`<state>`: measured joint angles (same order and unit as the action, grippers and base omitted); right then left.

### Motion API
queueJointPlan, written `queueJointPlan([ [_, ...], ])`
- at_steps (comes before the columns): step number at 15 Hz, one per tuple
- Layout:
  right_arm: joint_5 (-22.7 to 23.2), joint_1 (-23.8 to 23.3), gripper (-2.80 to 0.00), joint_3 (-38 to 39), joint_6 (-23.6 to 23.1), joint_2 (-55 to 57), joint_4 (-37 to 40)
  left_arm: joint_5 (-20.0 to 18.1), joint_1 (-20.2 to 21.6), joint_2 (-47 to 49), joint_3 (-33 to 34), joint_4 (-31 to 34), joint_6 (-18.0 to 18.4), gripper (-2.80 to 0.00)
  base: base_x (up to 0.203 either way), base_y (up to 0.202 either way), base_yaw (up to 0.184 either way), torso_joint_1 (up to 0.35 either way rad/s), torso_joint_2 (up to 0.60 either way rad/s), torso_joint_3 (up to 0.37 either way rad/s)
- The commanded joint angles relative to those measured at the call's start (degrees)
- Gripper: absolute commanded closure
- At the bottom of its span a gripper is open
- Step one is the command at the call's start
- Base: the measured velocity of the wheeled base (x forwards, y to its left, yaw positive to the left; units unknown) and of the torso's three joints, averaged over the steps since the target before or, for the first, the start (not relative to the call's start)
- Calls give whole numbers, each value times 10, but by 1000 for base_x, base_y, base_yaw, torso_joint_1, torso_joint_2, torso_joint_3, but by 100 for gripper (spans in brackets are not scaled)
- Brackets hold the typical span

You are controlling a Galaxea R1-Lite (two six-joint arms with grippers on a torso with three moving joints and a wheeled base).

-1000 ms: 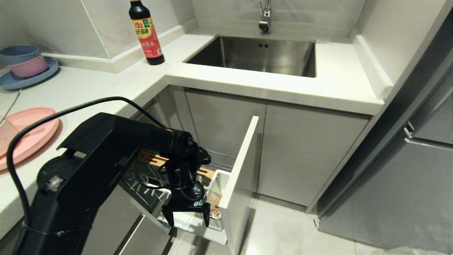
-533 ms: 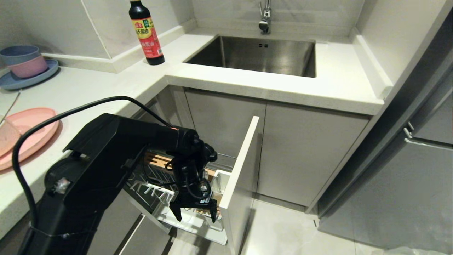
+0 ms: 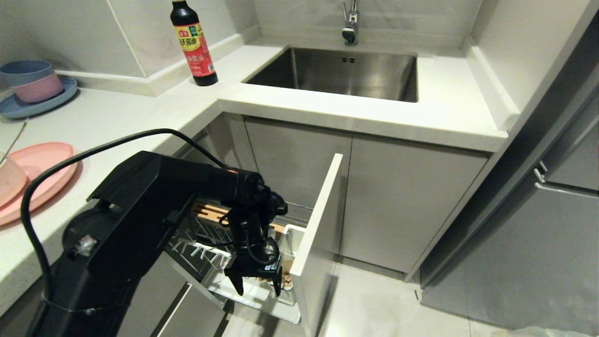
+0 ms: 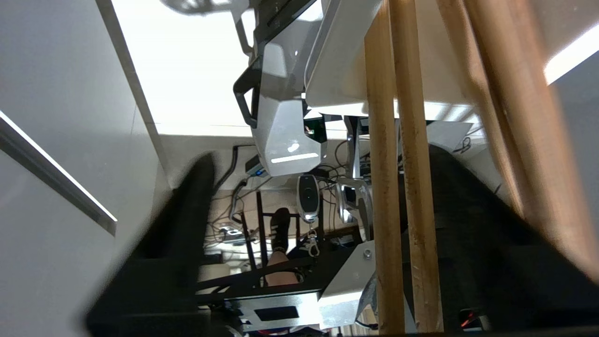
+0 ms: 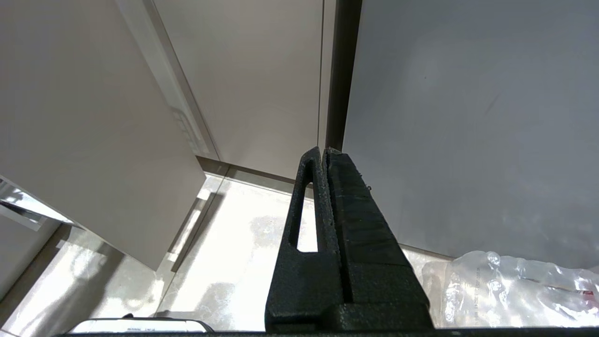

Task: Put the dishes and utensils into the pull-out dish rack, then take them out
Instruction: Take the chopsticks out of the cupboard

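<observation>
While the left tool [image 3: 257, 286] hangs point-down over the white utensil cup [image 3: 286, 239] at the front end of the pull-out dish rack [image 3: 206, 234], its jaws stand part-way apart, neither wide nor pinched, and whether they grip anything yet cannot be told. In the left wrist view the chopsticks [image 4: 400, 196] run as two pale wooden sticks straight along the tool's own reach, lying between its dark fingers [image 4: 182, 234], nearer one finger than the other, with a gap on the far side. Their long axis follows the tool's pointing direction, so they stand roughly upright in the cup, right beneath the wrist. The coming move, as I judge it, turns on this: the sticks sit inside the jaw gap, so closing and a straight lift along their length should free them. The pale-pink oval plate [image 3: 40, 175] lies on the tabletop [image 3: 117, 117], well behind and to the outer side of this tool. The right tool [image 5: 327, 187], pressed shut, hangs parked over the floor by the grey cabinets, far from the rack; the left arm is plainly the nearer.
</observation>
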<state>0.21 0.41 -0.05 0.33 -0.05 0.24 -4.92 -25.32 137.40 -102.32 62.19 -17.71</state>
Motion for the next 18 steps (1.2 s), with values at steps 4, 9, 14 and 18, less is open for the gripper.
queueJointPlan([
  [4, 1, 0, 0, 0, 0, 0, 0, -5, -1, -1, -4, 0, -1, 0, 0, 0, 0, 0, 0, 0],
  [9, 1, 0, 0, 0, 0, 0, 0, -7, -4, 0, -10, 0, -1, 0, 0, 0, 0, 0, 0, 0],
  [14, 1, 0, 0, 0, 0, 0, 0, -39, -5, -32, -9, 5, -18, 0, 0, 0, 0, 0, 0, 0],
  [18, 1, 0, 0, 0, 0, 0, 0, -43, -11, -102, -7, 51, -43, 0, 0, 0, 0, 0, 0, 0],
])
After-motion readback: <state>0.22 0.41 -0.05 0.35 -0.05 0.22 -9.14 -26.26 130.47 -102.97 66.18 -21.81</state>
